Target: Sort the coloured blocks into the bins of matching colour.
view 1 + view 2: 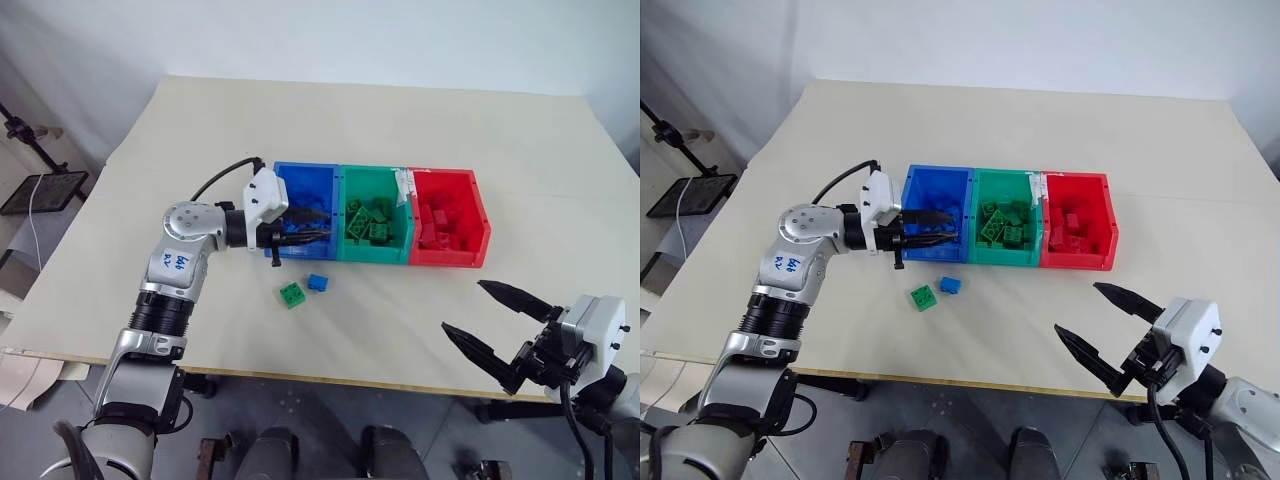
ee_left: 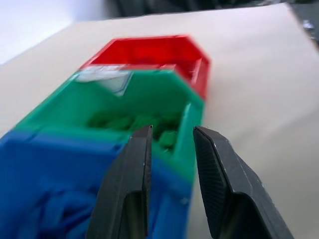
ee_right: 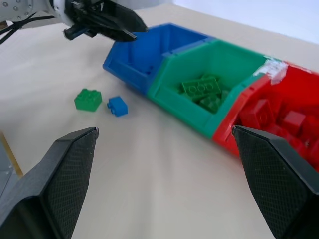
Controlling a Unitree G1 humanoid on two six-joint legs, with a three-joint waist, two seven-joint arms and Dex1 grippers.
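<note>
left hand (image 1: pixel 318 223) partly open over the blue bin (image 1: pixel 305 180) (front edge), green block (image 1: pixel 292 294) and blue block (image 1: pixel 318 282) just below

My left gripper (image 1: pixel 318 222) hovers over the blue bin's (image 1: pixel 305 178) front edge, fingers partly open; my right gripper (image 1: pixel 485 322) hangs well short of it, spread wide.

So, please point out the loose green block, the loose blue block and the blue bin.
loose green block (image 1: pixel 292 294), left eye view, its studded top.
loose blue block (image 1: pixel 318 282), left eye view, middle of its top.
blue bin (image 1: pixel 932 253), right eye view, its front wall.
</note>
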